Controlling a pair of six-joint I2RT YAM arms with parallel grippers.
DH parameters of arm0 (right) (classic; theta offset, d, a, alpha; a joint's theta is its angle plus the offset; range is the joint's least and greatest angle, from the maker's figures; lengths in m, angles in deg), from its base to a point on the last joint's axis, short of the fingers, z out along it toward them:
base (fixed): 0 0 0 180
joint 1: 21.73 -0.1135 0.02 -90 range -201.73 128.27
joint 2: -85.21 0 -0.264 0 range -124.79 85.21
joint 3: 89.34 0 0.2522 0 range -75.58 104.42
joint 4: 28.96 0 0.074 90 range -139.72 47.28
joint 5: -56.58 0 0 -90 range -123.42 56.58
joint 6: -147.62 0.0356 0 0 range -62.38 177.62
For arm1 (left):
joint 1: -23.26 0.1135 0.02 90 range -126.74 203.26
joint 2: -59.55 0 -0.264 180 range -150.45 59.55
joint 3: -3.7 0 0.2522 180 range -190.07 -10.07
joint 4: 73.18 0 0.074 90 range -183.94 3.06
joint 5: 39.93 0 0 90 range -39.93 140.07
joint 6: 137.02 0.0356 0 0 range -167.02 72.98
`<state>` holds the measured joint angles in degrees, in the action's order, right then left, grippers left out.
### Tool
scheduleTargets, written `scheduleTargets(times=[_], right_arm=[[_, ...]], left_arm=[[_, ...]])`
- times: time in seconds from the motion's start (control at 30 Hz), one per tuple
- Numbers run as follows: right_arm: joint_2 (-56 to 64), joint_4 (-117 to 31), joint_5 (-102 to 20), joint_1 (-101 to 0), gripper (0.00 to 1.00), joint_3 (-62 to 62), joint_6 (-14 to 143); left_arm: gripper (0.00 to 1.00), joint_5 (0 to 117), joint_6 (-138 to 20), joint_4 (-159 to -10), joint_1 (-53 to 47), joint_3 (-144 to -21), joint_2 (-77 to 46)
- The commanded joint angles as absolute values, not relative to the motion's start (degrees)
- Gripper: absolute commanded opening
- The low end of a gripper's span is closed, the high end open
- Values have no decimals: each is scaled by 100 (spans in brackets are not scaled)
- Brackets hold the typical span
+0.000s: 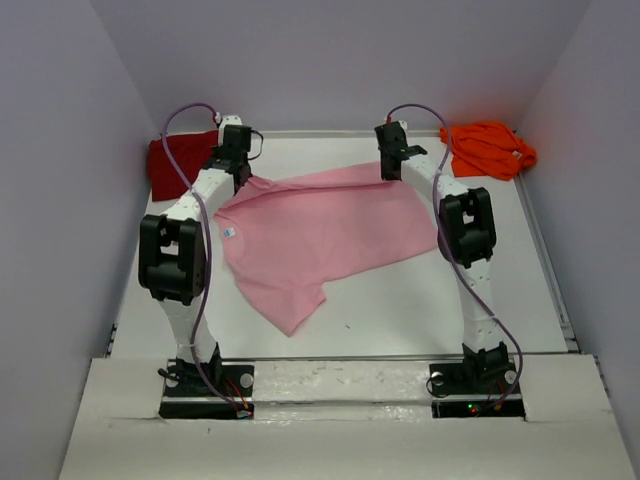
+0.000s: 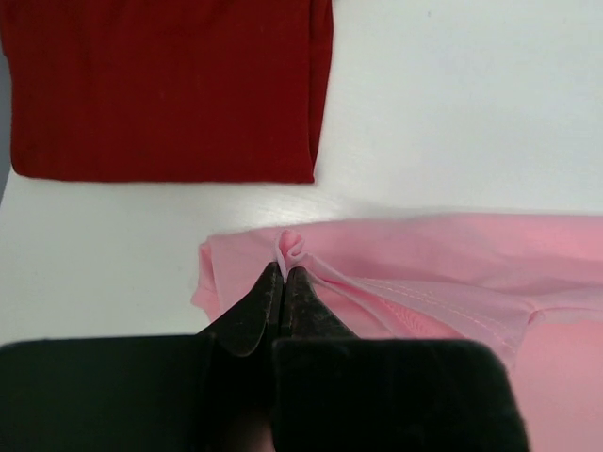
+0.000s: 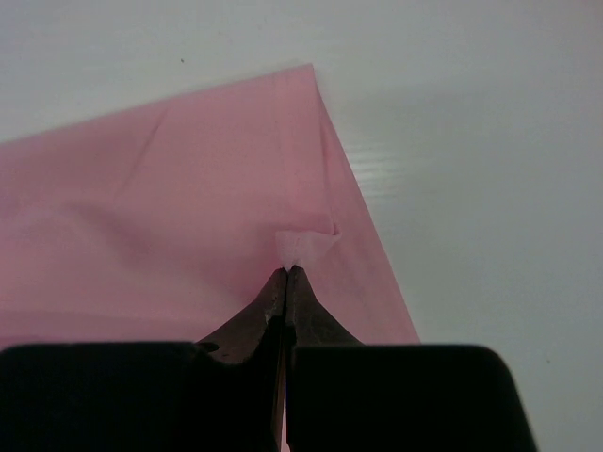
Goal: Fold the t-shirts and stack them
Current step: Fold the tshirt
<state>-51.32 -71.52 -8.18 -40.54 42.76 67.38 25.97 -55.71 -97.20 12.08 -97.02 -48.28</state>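
The light pink t-shirt lies spread across the middle of the table, one part trailing toward the near edge. My left gripper is shut on a pinch of its far left edge. My right gripper is shut on a pinch near its far right corner. The dark red t-shirt lies folded at the far left, just beyond the pink edge in the left wrist view. The bright orange t-shirt lies bunched at the far right corner.
The white table has a raised rim at its far and right sides. Grey walls close in on left, back and right. Both arm bases stand at the near edge.
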Motion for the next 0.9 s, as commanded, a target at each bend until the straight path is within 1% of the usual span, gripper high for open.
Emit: scheduleTargets(times=[0.0,0.47,0.87], right_arm=[[-4390,-7006,-775,-4036,0,3895,6940],[-3406,-7032,-564,-4036,0,3191,6869],[-3625,-7041,-679,-4036,0,2848,7115]], left_arm=[[0,2827,-5713,-9731,1228,-9322,-4109],[0,3249,-5739,-9977,1122,-8891,-3335],[0,3302,-5731,-9872,982,-8477,-3458]])
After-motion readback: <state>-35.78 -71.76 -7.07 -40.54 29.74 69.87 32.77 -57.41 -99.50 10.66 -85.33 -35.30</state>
